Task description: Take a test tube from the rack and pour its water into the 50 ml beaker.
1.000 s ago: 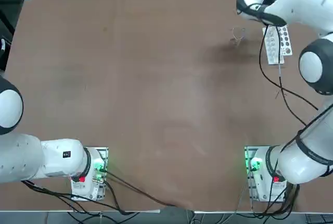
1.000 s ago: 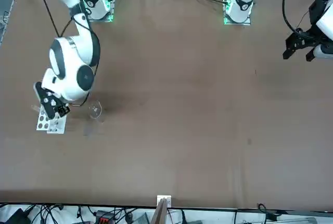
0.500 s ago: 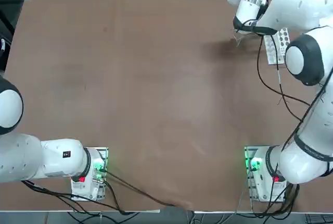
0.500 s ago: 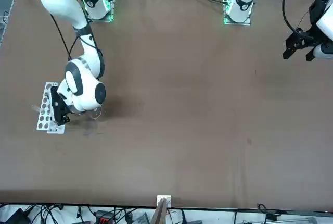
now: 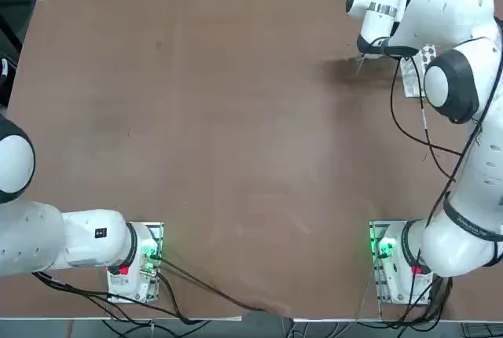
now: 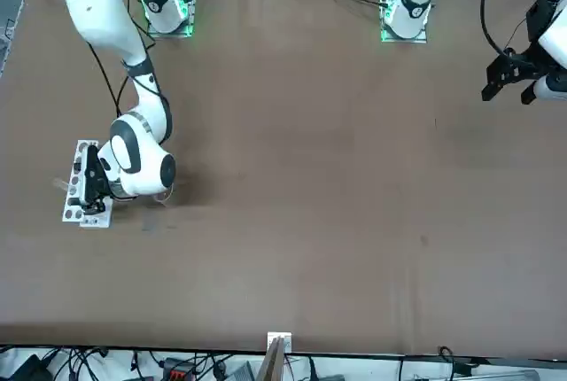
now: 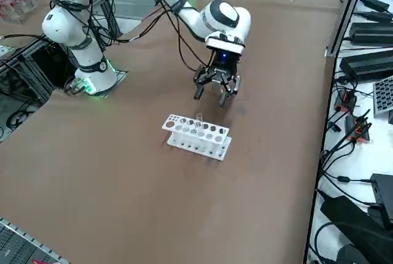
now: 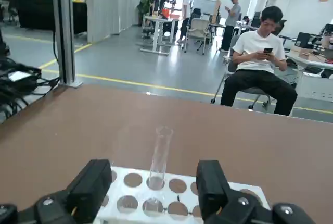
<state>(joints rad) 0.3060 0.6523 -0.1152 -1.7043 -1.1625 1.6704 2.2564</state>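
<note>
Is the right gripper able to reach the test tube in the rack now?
Probably yes. The right gripper is open and faces the test tube, which stands upright in the rack. Nothing stands between its fingers and the tube.

A brown table [image 8: 62,125] fills the foreground. Beyond it lies a grey floor [image 8: 130,65] with a yellow line [image 8: 135,83], where a seated person [image 8: 257,62] looks at a phone.

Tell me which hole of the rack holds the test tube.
A hole in the rack's row farther from the claw, near its middle: the test tube stands upright there; the other holes look empty.
</note>
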